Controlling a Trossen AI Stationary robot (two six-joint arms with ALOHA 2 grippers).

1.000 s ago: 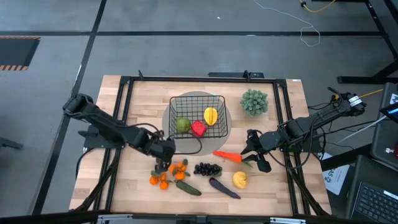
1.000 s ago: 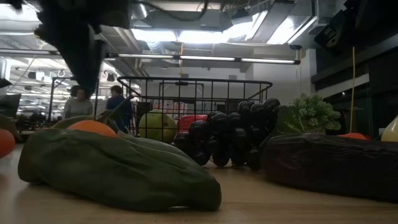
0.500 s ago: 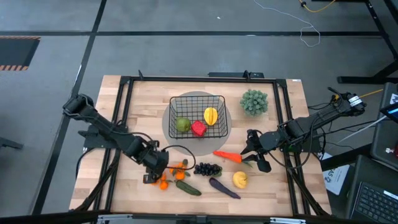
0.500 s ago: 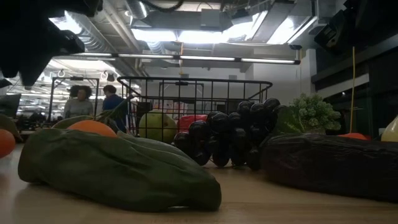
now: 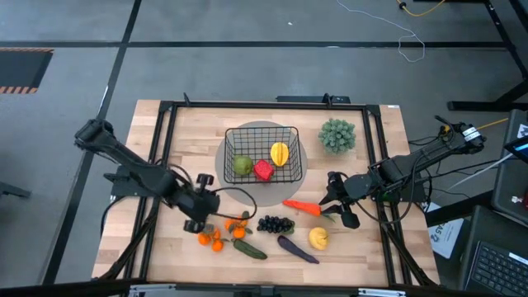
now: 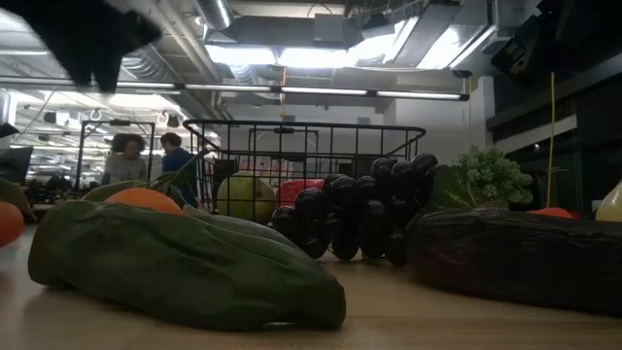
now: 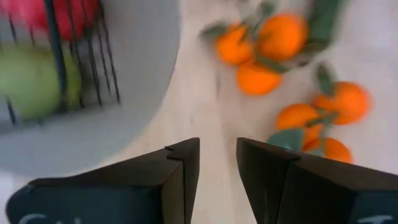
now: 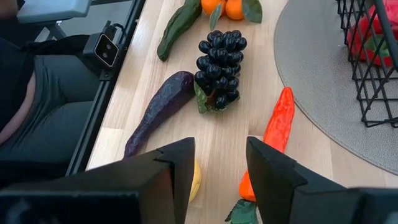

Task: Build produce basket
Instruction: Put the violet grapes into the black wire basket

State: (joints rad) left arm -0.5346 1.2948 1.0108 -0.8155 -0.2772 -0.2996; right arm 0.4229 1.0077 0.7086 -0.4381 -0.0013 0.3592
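The black wire basket (image 5: 262, 132) stands on a grey disc (image 5: 302, 161) and holds a green apple (image 5: 242, 165), a red pepper (image 5: 263, 171) and a yellow fruit (image 5: 280, 153). Tangerines (image 5: 219, 235), a cucumber (image 5: 249, 249), grapes (image 5: 275, 223), an eggplant (image 5: 297, 249), a lemon (image 5: 318, 238) and a carrot (image 5: 302, 207) lie on the table in front of it. My left gripper (image 5: 214, 208) hovers slightly open and empty, left of the tangerines (image 7: 267, 56). My right gripper (image 5: 337, 210) is open and empty by the carrot's (image 8: 277, 137) right end.
A pale-green bushy plant (image 5: 337, 134) stands to the right of the basket. A black frame (image 5: 165, 165) runs around the tabletop. In the low view the cucumber (image 6: 185, 262) and eggplant (image 6: 525, 258) lie nearest, and people stand in the room behind.
My left gripper has risen from just above the tangerines and drawn back toward the table's left edge. The tangerines lie where they were. My right arm has kept still.
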